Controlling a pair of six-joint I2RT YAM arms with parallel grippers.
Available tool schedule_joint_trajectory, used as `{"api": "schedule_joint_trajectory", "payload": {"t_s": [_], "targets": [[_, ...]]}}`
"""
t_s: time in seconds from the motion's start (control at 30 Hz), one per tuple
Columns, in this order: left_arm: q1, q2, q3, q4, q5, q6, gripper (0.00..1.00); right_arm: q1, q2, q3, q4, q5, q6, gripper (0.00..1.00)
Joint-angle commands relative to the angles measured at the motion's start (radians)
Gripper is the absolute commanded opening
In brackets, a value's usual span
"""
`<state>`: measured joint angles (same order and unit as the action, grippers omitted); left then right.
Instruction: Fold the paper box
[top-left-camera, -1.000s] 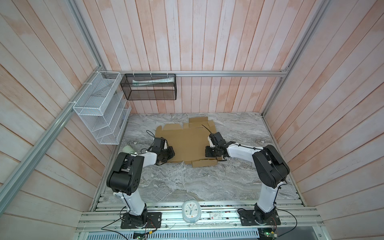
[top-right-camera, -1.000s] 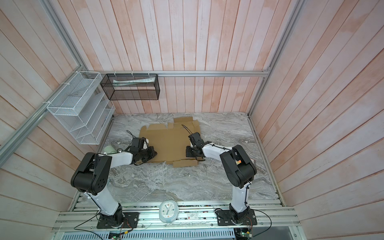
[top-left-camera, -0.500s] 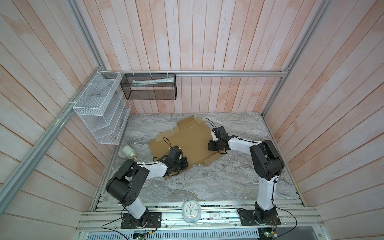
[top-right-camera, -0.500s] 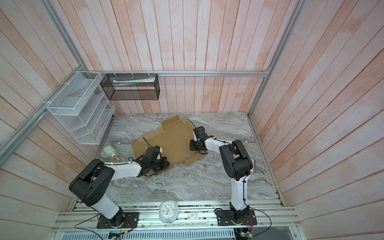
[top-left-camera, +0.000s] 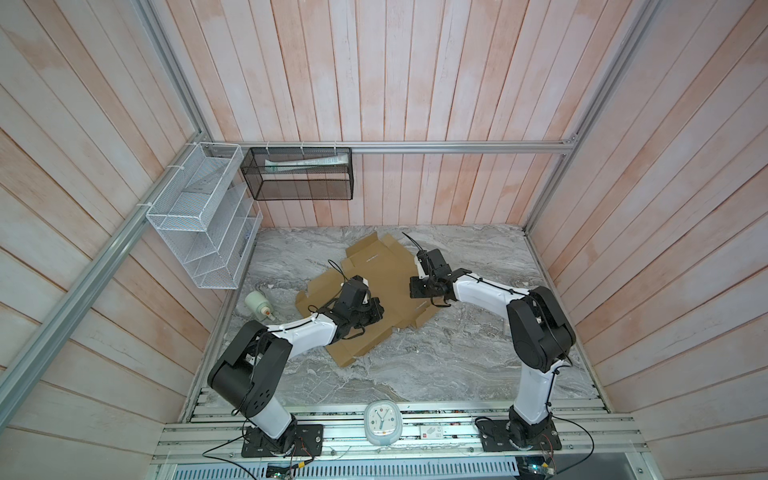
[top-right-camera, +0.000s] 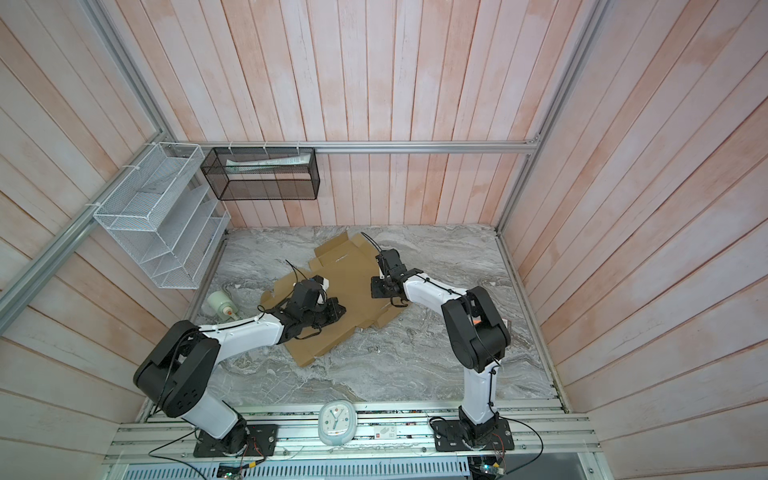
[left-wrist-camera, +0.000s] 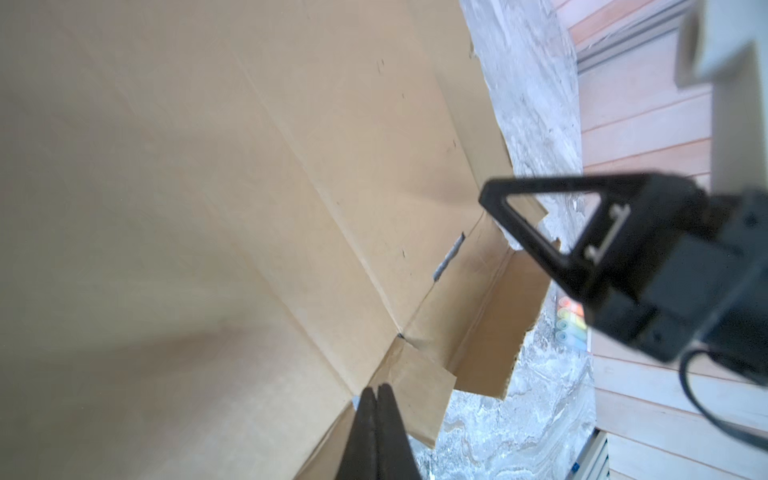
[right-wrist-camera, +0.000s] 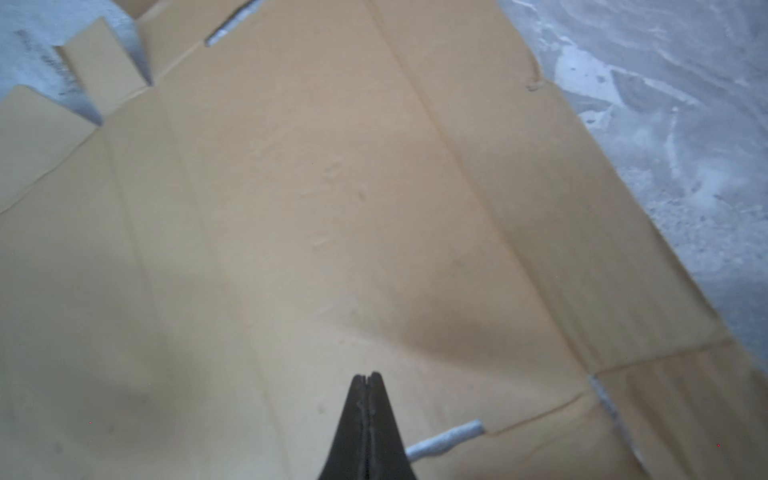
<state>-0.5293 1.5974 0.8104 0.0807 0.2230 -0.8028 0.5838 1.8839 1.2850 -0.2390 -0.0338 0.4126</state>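
Beyond the clock: left gripper, jaws clenched on nothing, tips set on the near part of the paper box, an unfolded sheet laid flat and askew. Farther from the clock: right gripper, likewise closed and empty, set on the sheet's right panel. Turning the sheet is judged the step in hand, for which even downward pressure is to be applied through both tips, lest the sheet be buckled.
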Motion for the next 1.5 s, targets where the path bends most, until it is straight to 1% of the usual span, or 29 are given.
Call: {"api": "schedule_joint_trajectory", "payload": {"t_s": [0.0,0.1,0.2,0.33,0.5,0.77,1.07,1.27,1.47], "targets": [[0.09,-0.07,-0.03,-0.066,-0.012,0.075,0.0,0.058,-0.064,-0.06,0.004,0.04,0.061,0.04],[0.17,-0.111,-0.072,-0.08,0.007,0.106,0.0,0.09,-0.084,-0.092,0.006,0.046,0.083,0.04],[0.219,-0.129,-0.1,-0.087,0.016,0.133,0.0,0.096,-0.091,-0.119,0.003,0.052,0.092,0.04],[0.245,-0.116,-0.126,-0.073,0.01,0.145,0.0,0.094,-0.085,-0.138,-0.01,0.077,0.091,0.03],[0.264,-0.073,-0.151,-0.031,0.021,0.125,0.0,0.094,-0.109,-0.172,-0.03,0.092,0.097,0.04],[0.264,-0.049,-0.172,-0.016,0.02,0.12,0.0,0.089,-0.183,-0.305,-0.06,0.12,0.123,0.03],[0.257,-0.061,-0.207,-0.012,0.028,0.104,0.0,0.079,-0.197,-0.388,-0.048,0.118,0.147,0.03],[0.193,-0.066,-0.238,-0.015,-0.017,0.073,0.0,0.039,-0.163,-0.403,-0.03,0.106,0.142,0.03],[0.116,-0.049,-0.259,0.001,-0.024,0.029,0.0,-0.03,-0.115,-0.362,-0.028,0.091,0.081,0.03]]}}
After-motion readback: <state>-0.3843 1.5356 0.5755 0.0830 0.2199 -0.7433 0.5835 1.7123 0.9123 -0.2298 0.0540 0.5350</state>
